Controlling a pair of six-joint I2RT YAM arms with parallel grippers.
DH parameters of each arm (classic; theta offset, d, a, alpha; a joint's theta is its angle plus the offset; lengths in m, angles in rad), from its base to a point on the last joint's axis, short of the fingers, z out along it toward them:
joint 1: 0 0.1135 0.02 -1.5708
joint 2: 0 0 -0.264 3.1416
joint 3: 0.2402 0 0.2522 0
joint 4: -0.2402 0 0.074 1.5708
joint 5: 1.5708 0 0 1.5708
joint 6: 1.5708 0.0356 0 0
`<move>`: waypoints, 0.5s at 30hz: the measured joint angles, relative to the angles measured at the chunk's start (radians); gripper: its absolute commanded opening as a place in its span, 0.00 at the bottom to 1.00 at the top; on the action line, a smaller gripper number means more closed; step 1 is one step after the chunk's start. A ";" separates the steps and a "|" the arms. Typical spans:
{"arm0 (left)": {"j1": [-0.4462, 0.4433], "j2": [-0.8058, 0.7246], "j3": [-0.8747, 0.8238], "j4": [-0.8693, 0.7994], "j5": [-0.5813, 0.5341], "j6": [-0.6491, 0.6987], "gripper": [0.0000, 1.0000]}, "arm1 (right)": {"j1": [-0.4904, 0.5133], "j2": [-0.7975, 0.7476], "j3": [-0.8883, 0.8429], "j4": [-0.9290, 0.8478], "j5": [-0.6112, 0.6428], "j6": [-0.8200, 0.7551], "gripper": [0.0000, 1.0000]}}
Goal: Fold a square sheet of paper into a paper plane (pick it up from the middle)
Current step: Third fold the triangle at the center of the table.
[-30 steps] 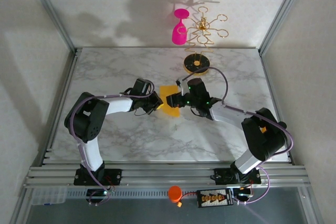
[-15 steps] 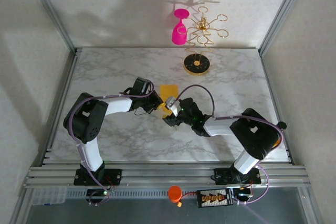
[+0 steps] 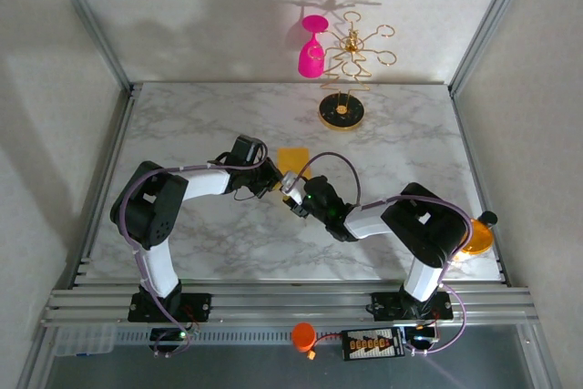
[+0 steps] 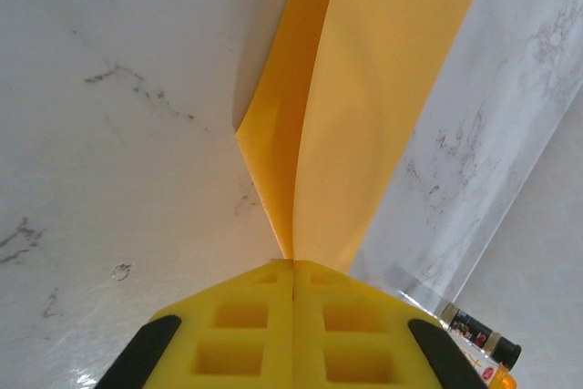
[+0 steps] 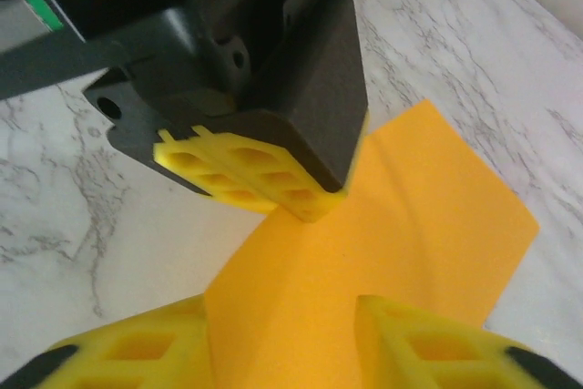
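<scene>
On the near side of the gold stand (image 3: 342,114), from above, is the square sheet of paper (image 3: 293,158); the left wrist shows the left gripper (image 4: 293,272) pinching its fold, the right wrist the right gripper (image 5: 282,353) spread astride its edge, paper that looks light, limp and easily creased, probably best pinched mid-fold.
</scene>
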 measured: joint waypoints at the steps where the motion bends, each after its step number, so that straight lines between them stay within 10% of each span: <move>1: 0.000 0.000 0.000 0.000 0.000 0.000 0.00 | 0.002 0.000 0.000 0.000 -0.002 0.000 0.34; 9: 0.000 -0.004 0.000 0.000 0.000 0.000 0.03 | 0.006 0.000 0.000 -0.005 -0.021 0.014 0.14; 15: 0.007 -0.036 -0.001 -0.027 -0.013 0.013 0.26 | 0.006 0.000 0.001 -0.016 -0.049 0.022 0.04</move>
